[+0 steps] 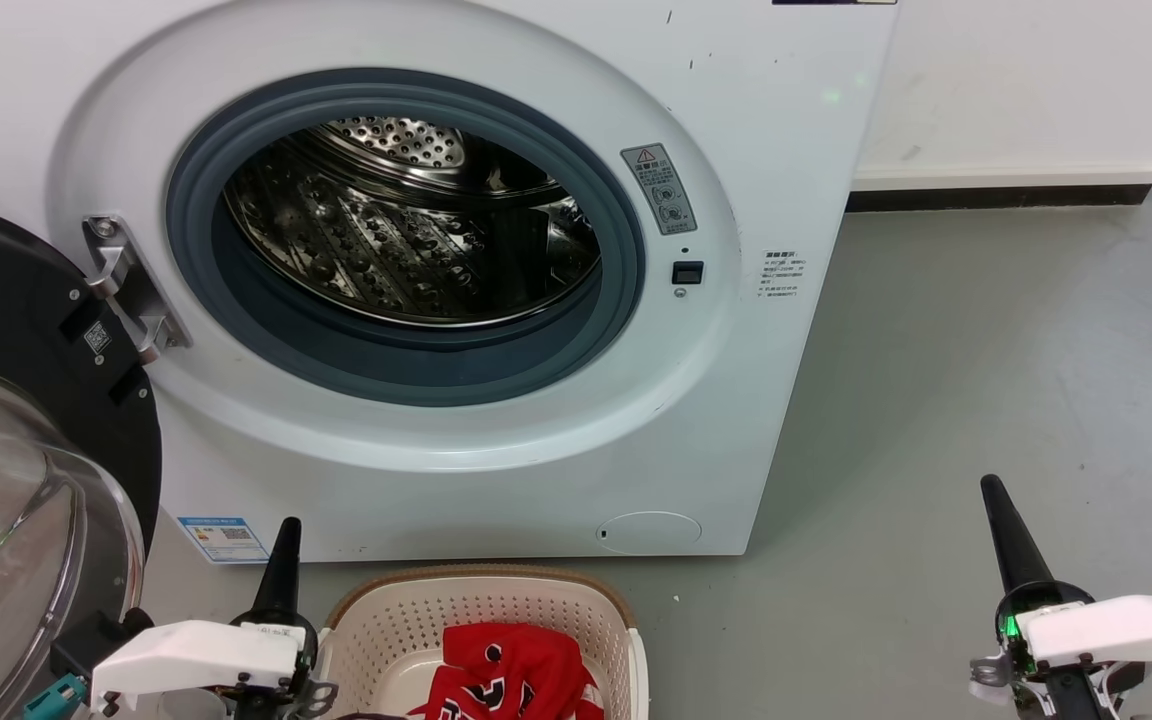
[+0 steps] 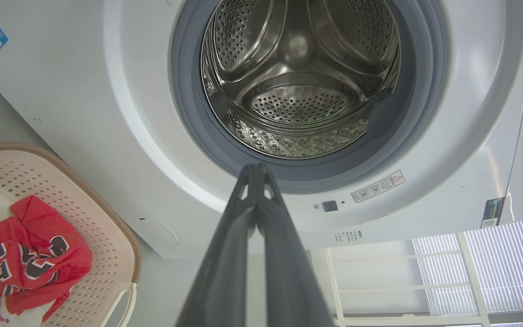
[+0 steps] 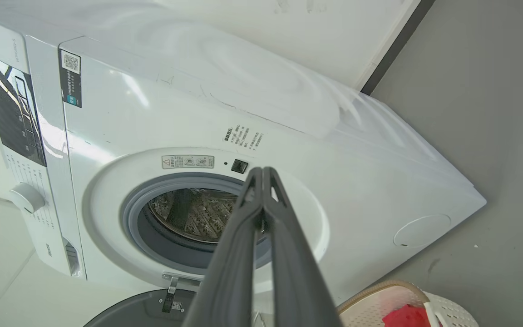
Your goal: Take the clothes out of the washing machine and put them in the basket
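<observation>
Evidently the drum is bare: red clothes (image 1: pixel 508 675) lie heaped in the basket (image 1: pixel 376 625), bottom centre of the head view.
Handling, by judgement: soft, light, limp cloth that will drape and sag, not fragile; best pinched on a raised fold atop the heap. Jaws: left gripper (image 1: pixel 286 540) at lower left, just beside the basket rim, pressed together on nothing; right gripper (image 1: pixel 1001 520) at lower right, well apart over grey floor (image 1: pixel 936 380), likewise closed and empty. Left wrist view looks straight into the washing machine (image 1: pixel 756 120) drum (image 2: pixel 298 91): paddles, back wall, no cloth seen. Head view gives a shallower slice but adds the open door (image 1: pixel 26 480) at left edge. Right wrist view adds control panel (image 3: pixel 7 109) and dial (image 3: pixel 26 197), far left.
</observation>
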Available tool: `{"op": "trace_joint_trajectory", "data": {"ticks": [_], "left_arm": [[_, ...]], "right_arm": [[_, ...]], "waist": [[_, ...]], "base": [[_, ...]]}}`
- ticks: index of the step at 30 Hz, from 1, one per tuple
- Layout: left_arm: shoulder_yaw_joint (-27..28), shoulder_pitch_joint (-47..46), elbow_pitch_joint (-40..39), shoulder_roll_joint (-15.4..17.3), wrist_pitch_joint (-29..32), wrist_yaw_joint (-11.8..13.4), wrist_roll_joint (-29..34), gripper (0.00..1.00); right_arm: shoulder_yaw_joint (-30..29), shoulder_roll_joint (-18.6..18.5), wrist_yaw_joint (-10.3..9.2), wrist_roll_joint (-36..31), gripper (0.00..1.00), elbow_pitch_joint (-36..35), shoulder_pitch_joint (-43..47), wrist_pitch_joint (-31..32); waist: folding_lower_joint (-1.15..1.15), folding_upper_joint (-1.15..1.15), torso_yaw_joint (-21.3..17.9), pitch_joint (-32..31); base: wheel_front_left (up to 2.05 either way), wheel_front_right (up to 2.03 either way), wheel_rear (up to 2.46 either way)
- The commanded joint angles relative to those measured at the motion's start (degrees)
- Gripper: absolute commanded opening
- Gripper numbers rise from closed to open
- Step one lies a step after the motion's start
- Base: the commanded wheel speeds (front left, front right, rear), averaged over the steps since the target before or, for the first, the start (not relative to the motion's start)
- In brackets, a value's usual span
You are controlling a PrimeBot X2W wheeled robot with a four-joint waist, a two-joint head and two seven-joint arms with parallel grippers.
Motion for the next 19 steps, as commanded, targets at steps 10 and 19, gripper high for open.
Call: {"op": "trace_joint_trajectory", "data": {"ticks": [10,19], "left_arm": [[0.68,-1.90,0.17,0.05,1.43,-1.17,-5.97,0.00],[1.00,-2.45,0.51,0.05,2.58,-1.85,-10.45,0.00]], "right_arm": [[-0.84,-0.17,-0.01,6.08,0.00,0.56,-1.91,1.60],[-1.41,-0.06,-0.01,10.58,0.00,1.13,-2.59,2.83]], "waist": [[0.00,0.00,0.25,0.04],[0.00,0.00,0.48,0.07]], "base": [[0.00,0.00,0.00],[0.00,0.00,0.00]]}}
